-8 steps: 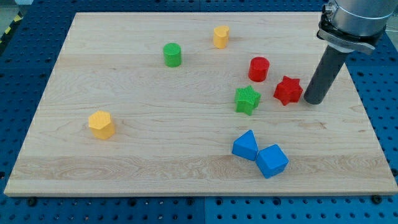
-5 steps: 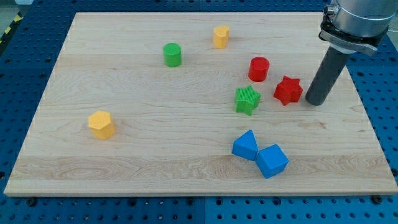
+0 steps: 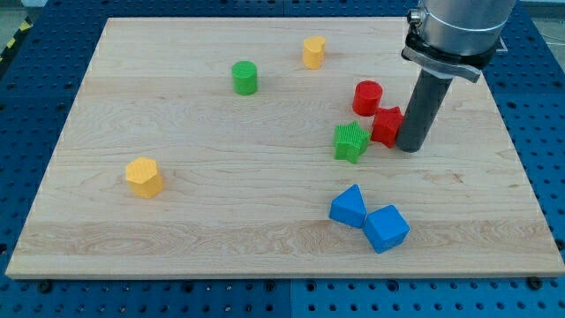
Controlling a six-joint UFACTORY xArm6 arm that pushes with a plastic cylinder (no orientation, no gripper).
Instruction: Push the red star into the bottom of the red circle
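The red star (image 3: 386, 125) has slid toward the view's left since the earlier frame and now sits just below the red circle (image 3: 367, 97), about touching it. My tip (image 3: 409, 147), a bare rod grasping nothing, presses the star's right side. The green star (image 3: 351, 141) lies just left. No writing shows.

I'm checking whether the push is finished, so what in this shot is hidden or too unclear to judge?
- Camera view: my tip and rod cover the right side of the red star, so contact there cannot be confirmed.
- Camera view: whether the red star touches the red circle is unclear; their edges meet from this angle.
- Camera view: the arm above the rod is cut off by the view's top edge.
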